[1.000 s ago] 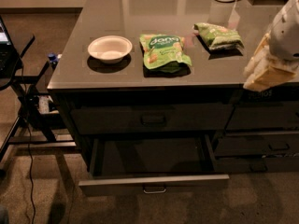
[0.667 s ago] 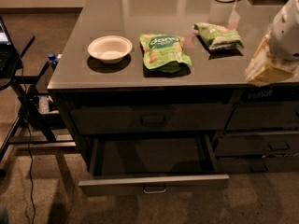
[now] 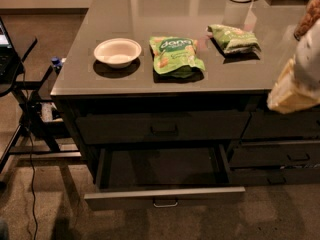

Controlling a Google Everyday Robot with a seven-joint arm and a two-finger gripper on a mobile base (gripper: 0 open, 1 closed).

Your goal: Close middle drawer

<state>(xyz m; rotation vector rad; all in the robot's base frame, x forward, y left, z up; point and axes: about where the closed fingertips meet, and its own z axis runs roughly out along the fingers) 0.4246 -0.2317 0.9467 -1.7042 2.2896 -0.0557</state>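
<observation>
The middle drawer (image 3: 165,196) is pulled far out of the dark cabinet, low in the camera view. Its flat front panel faces me, with a small metal loop handle (image 3: 165,202) at its centre. Its inside looks empty. My gripper (image 3: 294,91) shows as a cream-coloured part under the white arm at the right edge. It hangs in front of the counter's right corner, above and to the right of the open drawer, and touches nothing that I can see.
Above the open drawer is a closed taller drawer with a dark handle (image 3: 164,129). Narrower closed drawers (image 3: 295,156) are in the right column. On the counter lie a white bowl (image 3: 118,52) and two green snack bags (image 3: 175,55) (image 3: 233,38). A black stand with cables (image 3: 25,109) is at the left.
My gripper has moved a little down and to the right along the counter's right corner. The drawer and the things on the counter have not moved.
</observation>
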